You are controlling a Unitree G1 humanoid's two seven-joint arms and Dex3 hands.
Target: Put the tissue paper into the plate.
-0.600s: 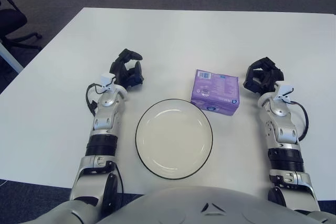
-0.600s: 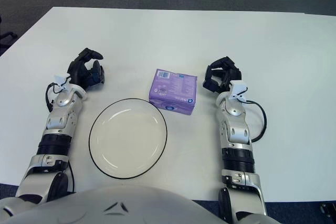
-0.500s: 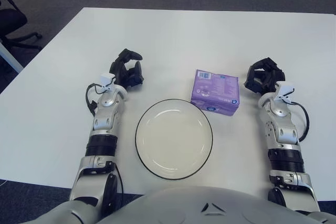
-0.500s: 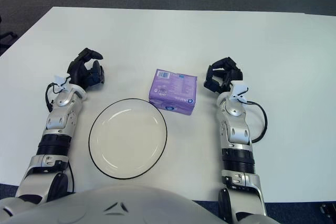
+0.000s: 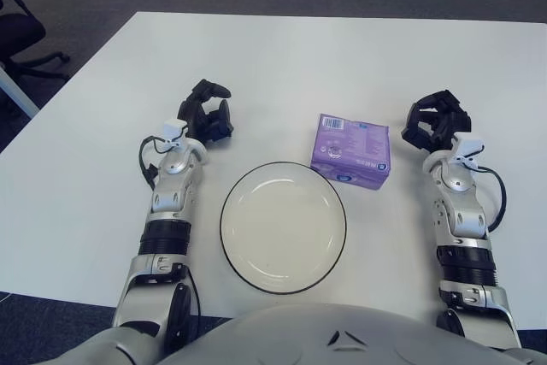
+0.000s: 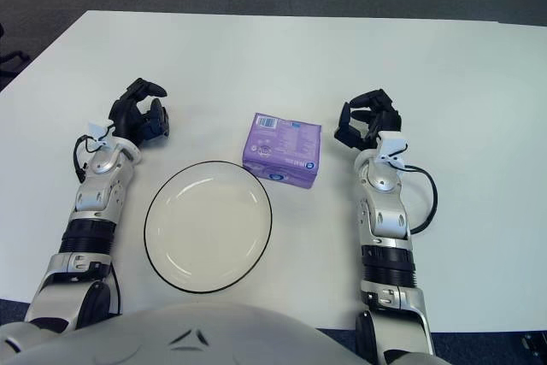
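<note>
The purple tissue pack (image 5: 351,150) lies flat on the white table (image 5: 282,57), just beyond the upper right rim of the black-rimmed plate (image 5: 283,226) and close to touching it; the plate holds nothing. The pack is nearly square, its slightly longer side running left to right.

The right hand (image 5: 434,122) is held above the table just to the pack's right, at about the same depth, with a small gap between them. Its fingers are loosely curled and hold nothing. The left hand (image 5: 207,117) sits well apart on the far side of the plate, fingers likewise curled and empty.

The right hand is clearly the nearer, so the reach probably goes inward, toward the robot's left, followed by a short carry down and left to the plate.
</note>
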